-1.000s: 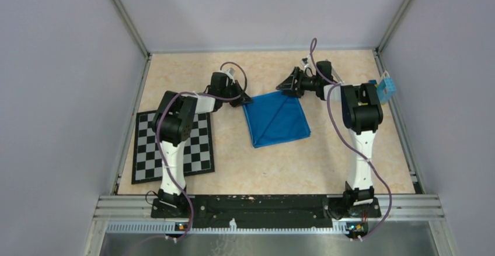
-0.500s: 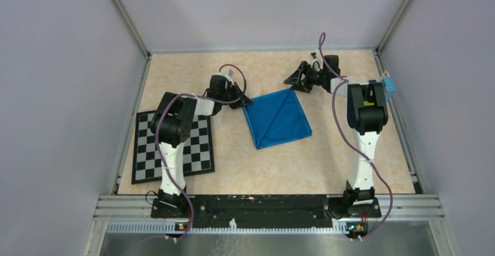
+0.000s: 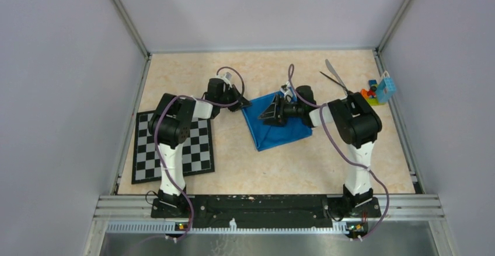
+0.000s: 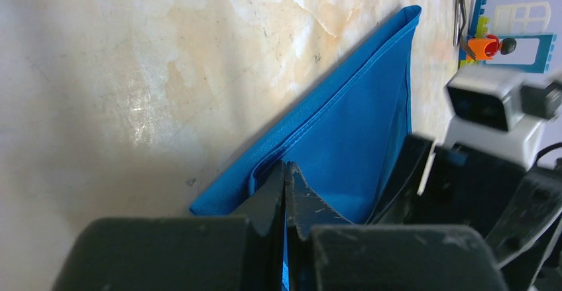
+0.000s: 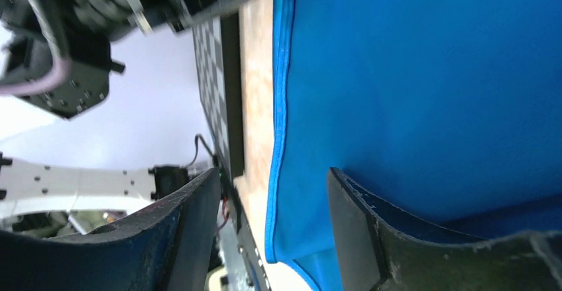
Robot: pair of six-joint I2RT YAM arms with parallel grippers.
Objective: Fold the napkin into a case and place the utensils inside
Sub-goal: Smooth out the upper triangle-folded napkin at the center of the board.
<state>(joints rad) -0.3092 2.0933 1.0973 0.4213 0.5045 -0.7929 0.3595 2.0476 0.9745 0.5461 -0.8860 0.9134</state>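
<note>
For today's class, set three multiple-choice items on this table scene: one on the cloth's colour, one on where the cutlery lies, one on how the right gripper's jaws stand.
1. What colour is the napkin?
A) blue B) red C) white

2. Where on the table does the cutlery lie?
A) at the near left edge B) on top of the napkin C) at the far right, near the toy blocks

3. How do the jaws of the right gripper stand?
A) shut tight, holding nothing B) open over the napkin C) shut on the napkin

Answers:
1 A, every view shows blue cloth.
2 C, the top view shows both pieces by the blocks.
3 B, the right wrist view shows a wide gap between its fingers, with cloth beyond.
</note>
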